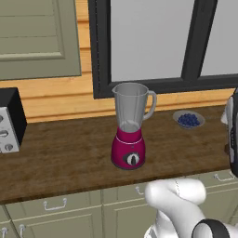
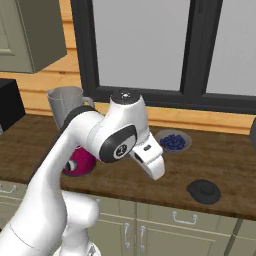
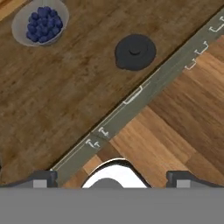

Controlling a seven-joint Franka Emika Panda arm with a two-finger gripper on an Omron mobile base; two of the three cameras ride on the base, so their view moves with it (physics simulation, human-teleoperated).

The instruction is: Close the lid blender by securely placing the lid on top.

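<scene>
The lid (image 3: 135,52) lay flat on the wooden desk (image 3: 65,100), close to the front edge, near the grey bowl of blueberries (image 3: 40,21) but apart from it, and well apart from the blender (image 1: 130,124), which stood further along the desk with its jar open at the top. In the right base view the lid (image 2: 204,190) appeared as a small black disc with a low knob in the middle. It looked like a light and stiff piece, probably plastic or rubber, so I judged that weight would be no problem, but the flat smooth rim could slip between the fingers. The best place to take hold seemed to be the raised knob at the centre, or else across the rim from above, because the disc sat too low on the wood to be taken from the side. The claw (image 3: 112,177) was above the desk edge and the floor (image 3: 175,122), not yet over the lid; its two fingertips (image 3: 43,177) stood wide apart with nothing between them, so it was open and empty.
</scene>
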